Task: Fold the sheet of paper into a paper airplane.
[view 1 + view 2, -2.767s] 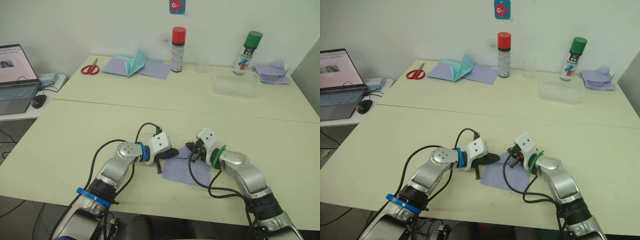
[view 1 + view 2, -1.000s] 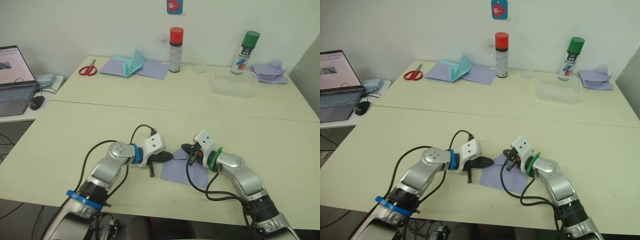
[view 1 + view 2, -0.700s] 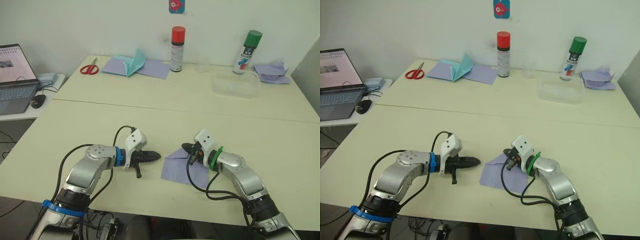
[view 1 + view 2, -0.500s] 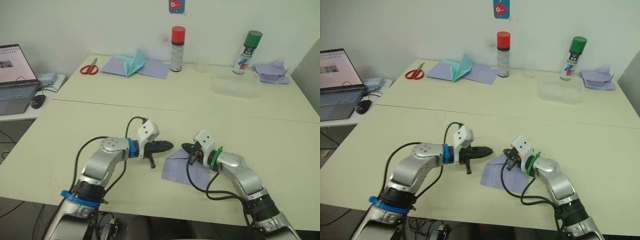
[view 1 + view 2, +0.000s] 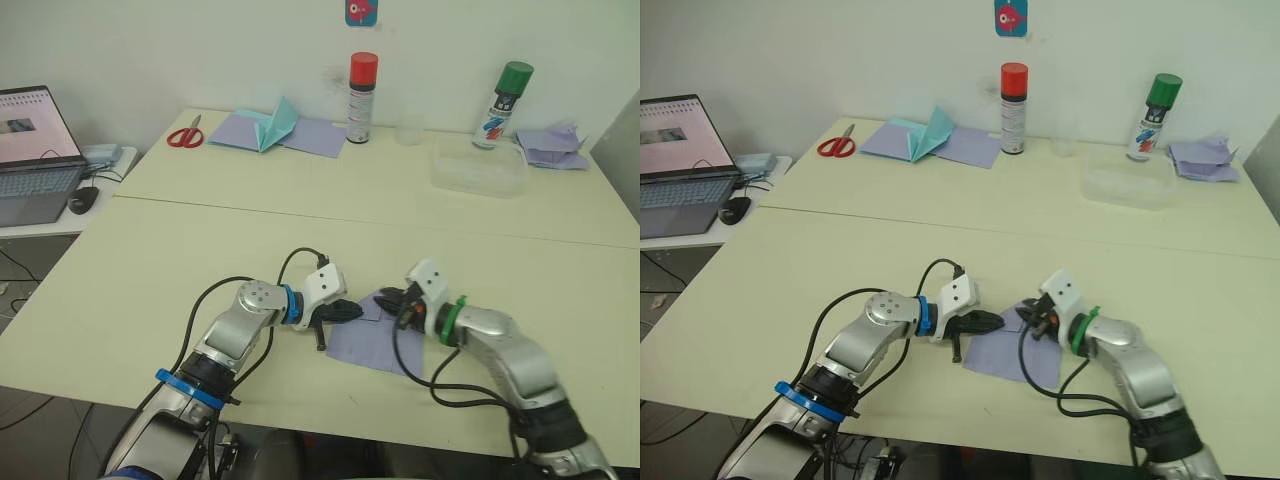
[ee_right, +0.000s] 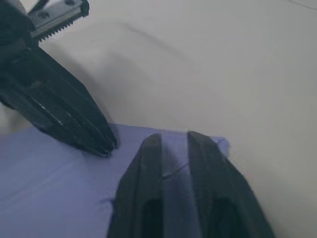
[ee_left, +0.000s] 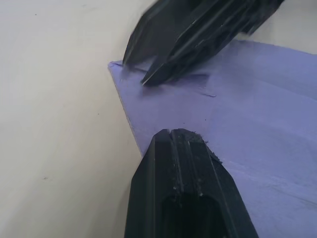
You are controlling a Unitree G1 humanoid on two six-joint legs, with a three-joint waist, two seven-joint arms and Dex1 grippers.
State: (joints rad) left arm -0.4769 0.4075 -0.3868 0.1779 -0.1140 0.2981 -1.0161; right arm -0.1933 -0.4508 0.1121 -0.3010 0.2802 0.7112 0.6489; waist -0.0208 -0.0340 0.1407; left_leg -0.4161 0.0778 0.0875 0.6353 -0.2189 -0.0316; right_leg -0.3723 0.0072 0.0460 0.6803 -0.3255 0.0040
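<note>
Lavender-blue paper, a thin creased sheet of paper [image 5: 375,338], lies flat near the front edge of your cream-coloured table [image 5: 200,250], between the two arms and roughly at 6 o'clock in the head views. Its far corner has a small flap folded over, and straight creases run across the surface. Your left gripper [image 5: 350,312], two black fingers on a white wrist block with a blue ring, reaches in from 9 o'clock; in the left wrist view its fingers are pressed together into one point, tip resting on the sheet just inside the left edge. Your right gripper [image 5: 393,298], black fingers behind a green ring, comes from 3 o'clock at the sheet's far corner; in the right wrist view you see a narrow gap between its fingers [image 6: 210,173] with lavender showing through, fingers slightly apart and moving just above the paper, holding nothing. The two tips sit near each other without touching. At the far side of the table, around 11 o'clock, you have red-handled scissors [image 5: 182,136] beside wide lavender sheets carrying a teal folded paper shape [image 5: 270,125]. At 12 o'clock stands a red-capped spray can [image 5: 361,84], with a small clear cup just beside it. Towards 1 o'clock are a green-capped spray can [image 5: 507,92], a clear plastic tray [image 5: 478,167] and crumpled lavender sheets [image 5: 553,146]. An open laptop [image 5: 35,150] sits on a side desk at 10 o'clock.
</note>
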